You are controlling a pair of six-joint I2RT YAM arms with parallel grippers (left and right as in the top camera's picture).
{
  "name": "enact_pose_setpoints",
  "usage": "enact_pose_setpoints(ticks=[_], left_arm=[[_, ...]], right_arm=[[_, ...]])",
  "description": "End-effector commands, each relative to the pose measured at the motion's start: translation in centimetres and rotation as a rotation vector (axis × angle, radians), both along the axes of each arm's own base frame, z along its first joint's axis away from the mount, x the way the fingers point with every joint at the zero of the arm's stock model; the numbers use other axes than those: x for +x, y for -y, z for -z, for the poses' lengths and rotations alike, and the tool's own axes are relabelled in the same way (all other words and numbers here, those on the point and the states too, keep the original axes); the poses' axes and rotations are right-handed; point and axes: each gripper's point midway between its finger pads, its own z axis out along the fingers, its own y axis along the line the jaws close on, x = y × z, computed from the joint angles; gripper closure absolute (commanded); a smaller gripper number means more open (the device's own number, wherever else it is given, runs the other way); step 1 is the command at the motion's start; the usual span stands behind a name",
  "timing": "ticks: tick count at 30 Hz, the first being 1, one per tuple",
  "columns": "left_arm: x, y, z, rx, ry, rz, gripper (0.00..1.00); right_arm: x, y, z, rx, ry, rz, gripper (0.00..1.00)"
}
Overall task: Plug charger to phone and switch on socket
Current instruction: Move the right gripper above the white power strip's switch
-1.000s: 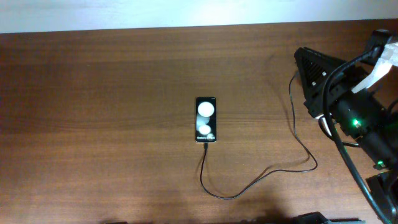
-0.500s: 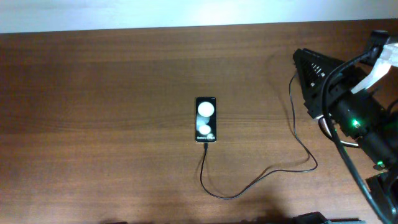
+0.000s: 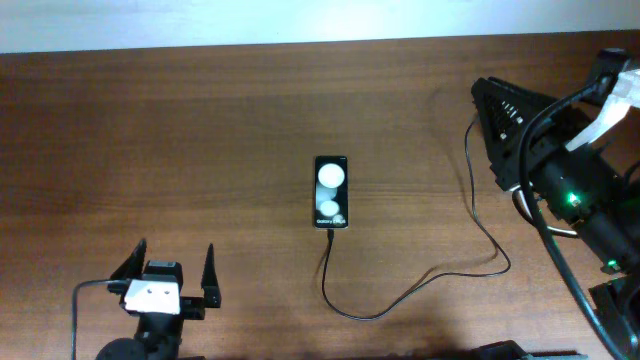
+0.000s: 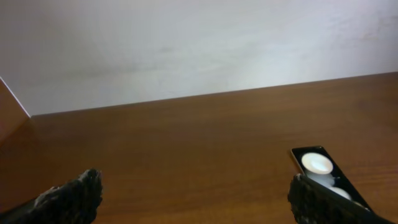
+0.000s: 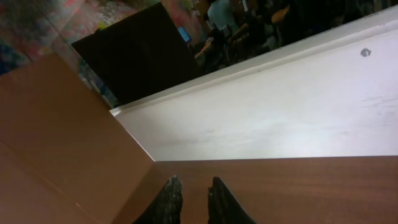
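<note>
The phone (image 3: 332,191) lies flat in the middle of the table, its two white circles lit; it also shows in the left wrist view (image 4: 318,163). The charger cable (image 3: 372,317) sits at the phone's lower end, loops toward the front and runs right under the right arm. Its white adapter and the socket are hidden. My left gripper (image 3: 172,258) is open and empty near the front left edge, well apart from the phone (image 4: 193,200). My right gripper (image 3: 480,92) is at the far right, fingers nearly together with nothing between them (image 5: 194,194).
The right arm's body and thick black cables (image 3: 570,200) fill the right edge, with a white piece (image 3: 612,108) behind them. A white wall (image 4: 186,43) borders the table's far edge. Bare brown tabletop (image 3: 180,130) lies to the left of the phone.
My left arm has come into view at the front left edge with its gripper open. The right arm, the phone and the cable have stayed where they were.
</note>
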Motion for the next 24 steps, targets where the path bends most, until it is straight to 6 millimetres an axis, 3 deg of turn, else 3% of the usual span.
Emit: enact_pose_setpoints(ticks=[1,4,13,24], left_arm=[[1.0,0.0,1.4,0.008,0.001,0.005,0.01],[2.5,-0.1,2.2,0.010,0.052,0.005,0.01],[5.1,-0.2,8.8,0.010,0.047,0.005,0.01],[5.2,-0.3,8.8,0.011,0.049,-0.002,0.01]], right_arm=[[-0.4,-0.2,-0.5,-0.006,0.020,-0.012,0.82],[-0.4,-0.2,-0.6,-0.005,0.023,-0.012,0.82],[-2.2,0.2,-1.8,0.003,0.072,-0.008,0.82],[-1.9,0.8,-1.6,0.002,0.063,0.033,0.81]])
